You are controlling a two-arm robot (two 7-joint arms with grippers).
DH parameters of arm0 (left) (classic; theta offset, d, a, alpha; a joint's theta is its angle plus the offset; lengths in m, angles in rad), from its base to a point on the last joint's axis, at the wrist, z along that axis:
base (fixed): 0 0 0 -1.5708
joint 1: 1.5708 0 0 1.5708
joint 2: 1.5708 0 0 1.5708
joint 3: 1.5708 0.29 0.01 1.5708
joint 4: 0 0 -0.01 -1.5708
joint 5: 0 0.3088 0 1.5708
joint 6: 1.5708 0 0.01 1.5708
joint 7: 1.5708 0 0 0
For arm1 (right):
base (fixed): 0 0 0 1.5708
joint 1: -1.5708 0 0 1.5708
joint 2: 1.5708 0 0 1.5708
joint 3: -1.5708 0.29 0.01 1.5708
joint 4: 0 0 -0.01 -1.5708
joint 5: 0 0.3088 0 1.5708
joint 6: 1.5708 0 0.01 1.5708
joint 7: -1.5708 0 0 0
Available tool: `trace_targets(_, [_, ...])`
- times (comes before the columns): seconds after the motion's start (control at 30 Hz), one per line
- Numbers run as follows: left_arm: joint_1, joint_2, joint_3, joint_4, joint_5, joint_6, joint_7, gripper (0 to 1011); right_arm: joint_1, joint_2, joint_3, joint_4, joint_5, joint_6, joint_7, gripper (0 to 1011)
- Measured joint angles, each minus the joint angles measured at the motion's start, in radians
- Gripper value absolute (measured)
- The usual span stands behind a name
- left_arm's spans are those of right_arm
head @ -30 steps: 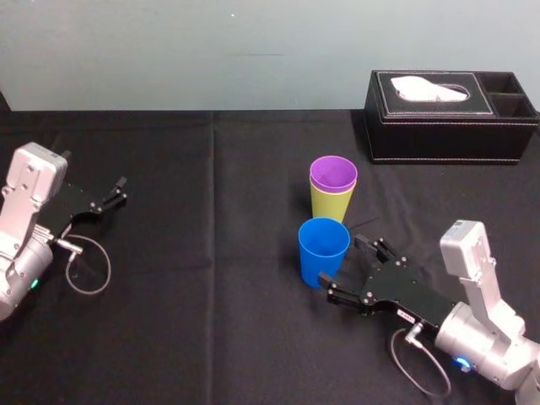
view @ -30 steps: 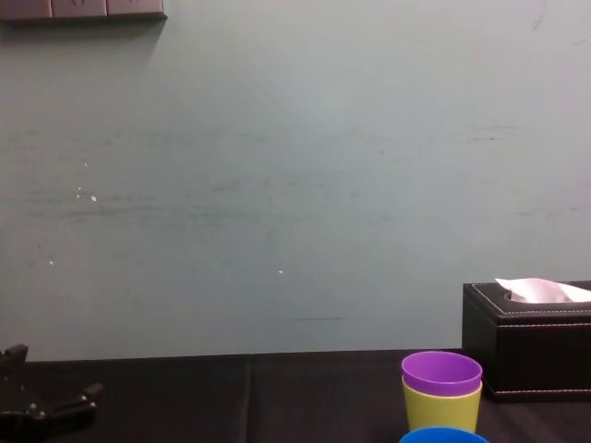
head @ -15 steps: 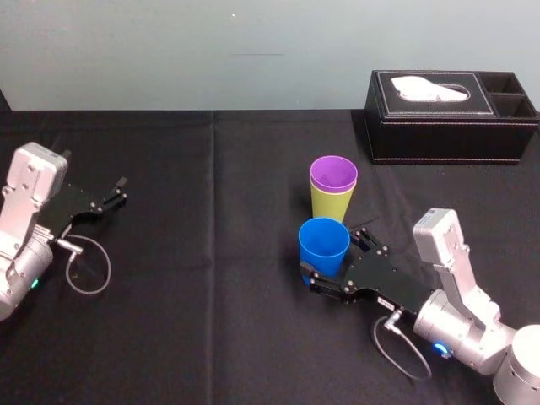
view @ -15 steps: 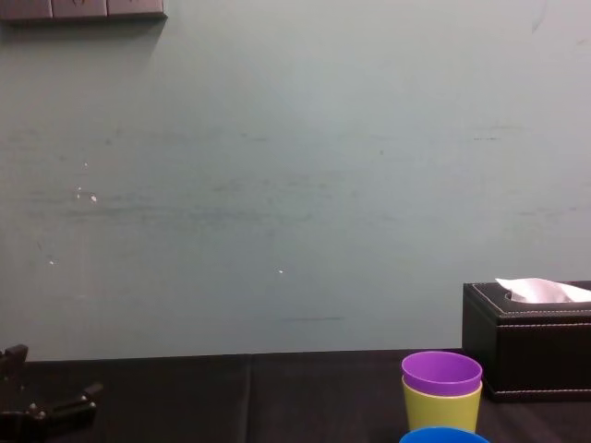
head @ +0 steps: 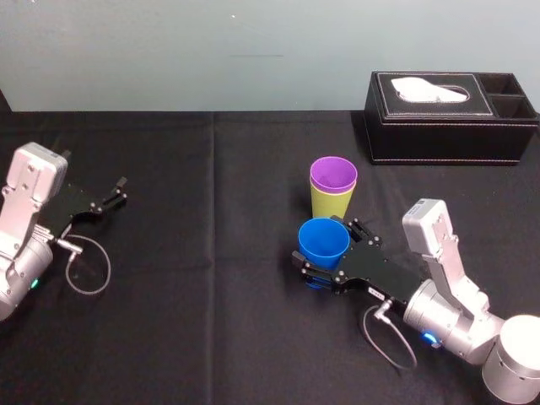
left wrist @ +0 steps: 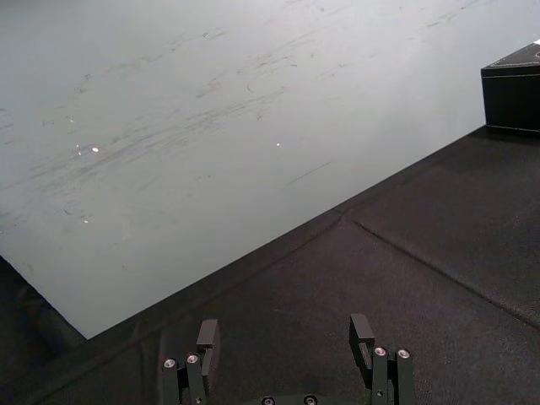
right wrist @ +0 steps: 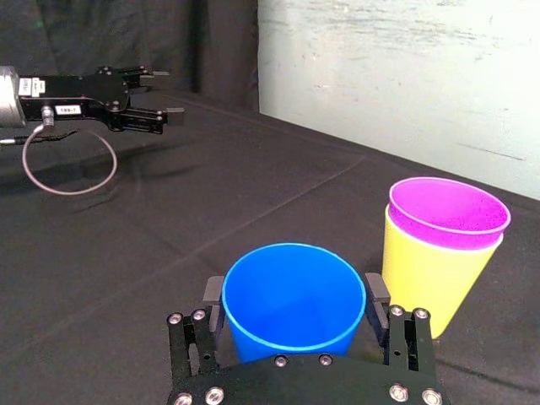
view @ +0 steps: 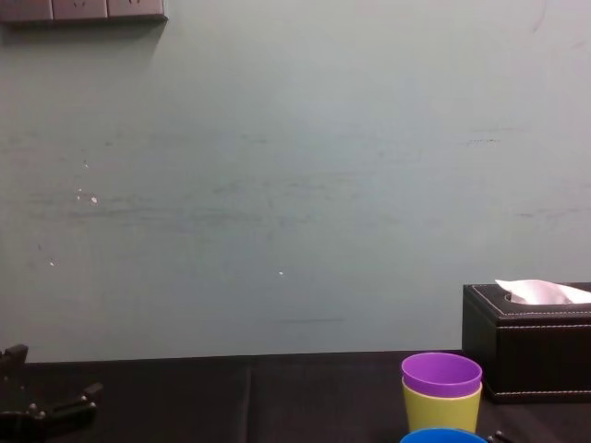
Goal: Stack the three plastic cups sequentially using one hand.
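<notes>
1. Head view: The right gripper (head: 324,246) lies low over the black tablecloth (head: 211,295), right of centre, with its jaws spread around the blue cup (head: 323,236), one on each side. The blue cup stands upright on the cloth. Just behind it stands the purple cup (head: 333,175), nested inside the yellow-green cup (head: 329,204). The black tissue box (head: 447,118) sits at the far right, well apart from the cups. The left gripper (head: 116,191) is parked at the left edge of the table, well apart from the cups.
2. Left wrist view: The left gripper's jaws stand wide apart over bare cloth, with nothing between them.
3. Right wrist view: The right gripper's fingers (right wrist: 210,297) flank the blue cup's wall, open to roughly the width of the cup. Firm contact with the wall cannot be confirmed. The cup base rests on the cloth. The purple and yellow-green pair stands just beside it.
4. Chest view: The purple cup's rim projects above the yellow-green cup. The blue cup's rim shows at the bottom edge, in front of the pair. The tissue box stands to the right.
</notes>
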Motion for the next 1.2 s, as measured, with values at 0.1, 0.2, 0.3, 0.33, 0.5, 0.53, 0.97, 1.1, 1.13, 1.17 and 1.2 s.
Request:
trace_targets(0.1, [0.000, 0.000, 0.000, 0.000, 0.000, 0.000, 0.000, 1011, 0.004, -0.005, -0.002, 0.004, -0.006, -0.001, -0.006, 1003])
trace_targets(0.2, [0.000, 0.000, 0.000, 0.000, 0.000, 0.000, 0.000, 1011, 0.006, -0.009, -0.002, 0.005, -0.009, -0.003, -0.010, 1003])
trace_targets(0.3, [0.000, 0.000, 0.000, 0.000, 0.000, 0.000, 0.000, 1011, 0.006, -0.009, -0.002, 0.005, -0.009, -0.003, -0.010, 1003])
trace_targets(0.33, [0.000, 0.000, 0.000, 0.000, 0.000, 0.000, 0.000, 1011, 0.006, -0.009, -0.002, 0.005, -0.009, -0.003, -0.010, 1003])
trace_targets(0.5, [0.000, 0.000, 0.000, 0.000, 0.000, 0.000, 0.000, 1011, 0.006, -0.008, -0.002, 0.005, -0.009, -0.004, -0.010, 1002])
trace_targets(0.53, [0.000, 0.000, 0.000, 0.000, 0.000, 0.000, 0.000, 1011, 0.006, -0.008, -0.002, 0.005, -0.009, -0.004, -0.010, 1003])
trace_targets(0.97, [0.000, 0.000, 0.000, 0.000, 0.000, 0.000, 0.000, 1011, 0.005, -0.007, -0.001, 0.004, -0.008, -0.004, -0.009, 771])
trace_targets(1.1, [0.000, 0.000, 0.000, 0.000, 0.000, 0.000, 0.000, 1011, 0.005, -0.007, -0.001, 0.004, -0.008, -0.004, -0.008, 752])
trace_targets(1.13, [0.000, 0.000, 0.000, 0.000, 0.000, 0.000, 0.000, 1012, 0.005, -0.007, -0.001, 0.004, -0.008, -0.004, -0.008, 751])
trace_targets(1.17, [0.000, 0.000, 0.000, 0.000, 0.000, 0.000, 0.000, 1011, 0.005, -0.006, -0.001, 0.004, -0.007, -0.004, -0.008, 746])
trace_targets(1.2, [0.000, 0.000, 0.000, 0.000, 0.000, 0.000, 0.000, 1011, 0.005, -0.006, -0.001, 0.004, -0.007, -0.004, -0.008, 746])
